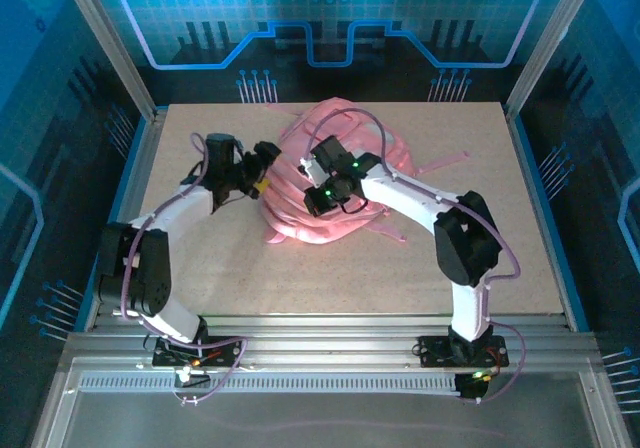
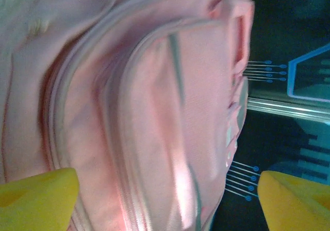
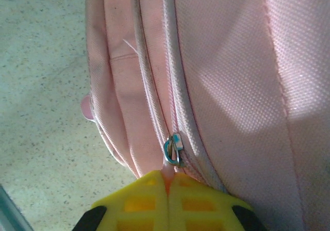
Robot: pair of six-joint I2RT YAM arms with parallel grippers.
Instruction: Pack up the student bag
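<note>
The left arm (image 1: 185, 206) and right arm (image 1: 405, 196) are white with black joints (image 1: 468, 238), purple cables (image 1: 519, 266), green lights (image 1: 327, 197) and yellow fingers (image 3: 139, 202).

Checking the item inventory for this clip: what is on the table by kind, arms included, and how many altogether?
Pink backpack: 1, its zipper pull pinched in the right pincer
Robot arms: 2, left arm and right arm
Total: 3

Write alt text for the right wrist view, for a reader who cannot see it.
The yellow right gripper is shut on the pink zipper pull of the student bag, just below the metal slider. Speckled table lies to the left.
</note>
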